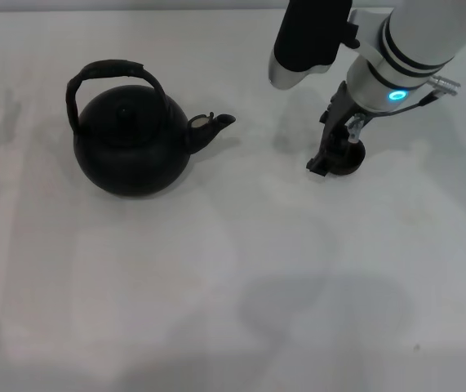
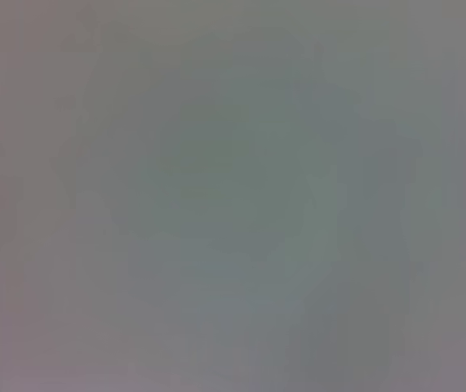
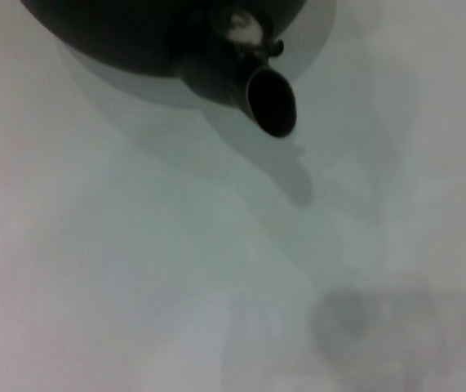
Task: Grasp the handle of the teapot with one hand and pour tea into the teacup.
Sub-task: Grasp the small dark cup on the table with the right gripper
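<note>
The matte black teapot (image 1: 130, 143) stands on the white table at the left, with its short spout (image 1: 216, 124) pointing right. Its arched handle (image 1: 110, 72) stands upright over the lid knob, and nothing touches it. The small dark teacup (image 1: 352, 159) sits on the table to the right of the spout, partly hidden by my right gripper (image 1: 330, 155), which reaches down onto it from above. The right wrist view shows the teapot's body (image 3: 126, 33) and the open spout (image 3: 270, 102). The left gripper shows in no view.
The white table (image 1: 216, 286) spreads in front of the teapot and cup, with soft shadows on it. My right forearm (image 1: 404, 57) hangs over the back right. The left wrist view shows only a blank grey surface.
</note>
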Action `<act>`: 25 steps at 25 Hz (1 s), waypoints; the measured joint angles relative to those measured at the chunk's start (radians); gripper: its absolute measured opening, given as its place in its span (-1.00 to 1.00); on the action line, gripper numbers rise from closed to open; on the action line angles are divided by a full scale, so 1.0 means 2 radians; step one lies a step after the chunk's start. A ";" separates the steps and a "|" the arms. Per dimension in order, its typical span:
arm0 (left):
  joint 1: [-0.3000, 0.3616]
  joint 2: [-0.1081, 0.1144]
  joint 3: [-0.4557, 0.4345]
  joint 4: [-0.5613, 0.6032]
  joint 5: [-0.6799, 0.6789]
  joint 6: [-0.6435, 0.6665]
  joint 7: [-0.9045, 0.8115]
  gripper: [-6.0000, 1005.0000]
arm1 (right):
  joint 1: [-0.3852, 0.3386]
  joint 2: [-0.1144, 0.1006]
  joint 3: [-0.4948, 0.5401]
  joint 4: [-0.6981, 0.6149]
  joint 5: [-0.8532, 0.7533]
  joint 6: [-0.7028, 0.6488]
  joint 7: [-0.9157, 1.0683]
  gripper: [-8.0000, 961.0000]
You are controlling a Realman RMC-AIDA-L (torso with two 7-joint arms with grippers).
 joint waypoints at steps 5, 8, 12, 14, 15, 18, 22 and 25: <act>-0.004 0.000 0.000 0.000 0.000 0.000 0.000 0.70 | -0.001 0.000 0.000 0.004 -0.015 0.001 0.002 0.67; -0.004 0.000 0.000 0.000 0.000 0.000 0.000 0.70 | -0.003 0.000 -0.001 0.004 -0.024 0.004 0.007 0.66; -0.004 0.000 0.000 0.000 0.000 0.000 -0.001 0.70 | -0.005 0.000 0.001 0.005 -0.026 0.013 0.007 0.66; -0.004 0.000 0.000 0.000 0.000 0.000 -0.001 0.70 | -0.007 -0.001 0.002 0.005 -0.026 0.016 0.007 0.66; -0.004 0.000 0.000 0.000 0.000 0.000 -0.001 0.70 | -0.007 -0.001 0.002 0.005 -0.026 0.017 0.007 0.66; -0.004 0.000 0.000 0.000 0.000 0.000 -0.001 0.70 | -0.008 -0.002 0.002 0.005 -0.027 0.022 0.011 0.65; -0.004 0.000 0.000 0.000 0.000 0.000 -0.001 0.70 | -0.008 -0.002 0.002 0.001 -0.027 0.025 0.014 0.65; -0.004 0.000 0.000 0.000 0.000 0.000 -0.001 0.70 | -0.008 -0.002 0.003 0.000 -0.027 0.029 0.014 0.65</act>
